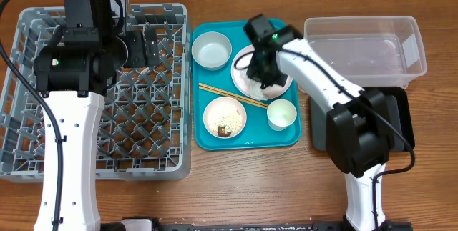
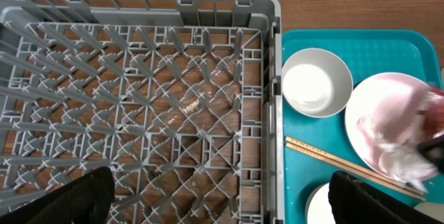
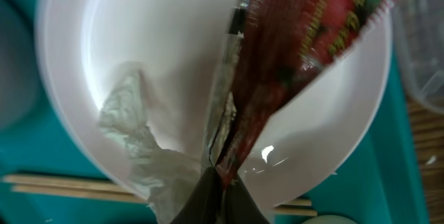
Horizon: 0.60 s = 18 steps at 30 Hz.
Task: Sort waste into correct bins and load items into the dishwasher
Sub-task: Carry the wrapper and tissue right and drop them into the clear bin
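The right gripper [image 3: 218,186] is clamped on the red wrapper [image 3: 305,37] over the plate [image 3: 139,30]; the clear tub [image 1: 361,45] sits past the teal tray's [image 1: 247,144] right edge.

**Even light overhead, soft focus at the wrists**

The overhead view is bright, evenly lit from above and sharp except for the motion-blurred right gripper. Shadows on the wooden table [image 1: 236,181] are short and soft, and the clear tub [image 1: 361,45] carries a pale sheen along its rim. In the left wrist view the grey rack [image 2: 139,99] is crisp. The fingers [image 2: 73,196] of the left gripper [image 2: 222,207] are black, detail-less shapes, and the plate [image 2: 388,127] blurs toward the right edge. The right wrist view is very close and soft: the plate washes nearly white with one small glint, the red wrapper [image 3: 305,37] shows foil glare, and the right gripper [image 3: 216,200] is a dark smear.
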Available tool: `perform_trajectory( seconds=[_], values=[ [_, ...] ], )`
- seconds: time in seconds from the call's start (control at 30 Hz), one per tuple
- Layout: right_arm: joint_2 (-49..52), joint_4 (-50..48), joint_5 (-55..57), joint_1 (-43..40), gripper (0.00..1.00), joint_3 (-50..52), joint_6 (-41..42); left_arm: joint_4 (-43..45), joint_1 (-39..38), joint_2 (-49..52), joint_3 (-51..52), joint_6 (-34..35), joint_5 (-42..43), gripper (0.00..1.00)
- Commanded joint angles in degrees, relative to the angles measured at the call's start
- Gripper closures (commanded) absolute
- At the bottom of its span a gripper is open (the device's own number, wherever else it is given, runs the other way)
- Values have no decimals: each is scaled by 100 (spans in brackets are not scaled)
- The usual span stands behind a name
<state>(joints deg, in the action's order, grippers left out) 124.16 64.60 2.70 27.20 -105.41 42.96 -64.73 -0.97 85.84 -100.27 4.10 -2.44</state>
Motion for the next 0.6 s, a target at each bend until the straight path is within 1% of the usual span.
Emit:
perform_trajectory(
  seconds=[0.0, 0.03, 0.13, 0.23, 0.4, 0.57],
  values=[
    [-289, 481, 20, -186, 96, -1150, -144, 24, 31, 13, -162, -66, -72, 0],
    [-391, 872, 22, -247, 96, -1781, -286, 24, 31, 13, -162, -68, -72, 0],
    [-505, 1497, 85, -424, 96, -2855, -289, 24, 31, 13, -162, -68, -72, 0],
    [-525, 1794, 107, -675, 96, -3370, -282, 24, 31, 13, -162, -68, -72, 0],
    [-503, 1932, 372, -1314, 96, -3311, -70, 24, 31, 13, -160, -68, -72, 0],
    [-466, 1834, 498, -2017, 96, -2699, 234, 24, 31, 13, -160, -68, -72, 0]
  ],
)
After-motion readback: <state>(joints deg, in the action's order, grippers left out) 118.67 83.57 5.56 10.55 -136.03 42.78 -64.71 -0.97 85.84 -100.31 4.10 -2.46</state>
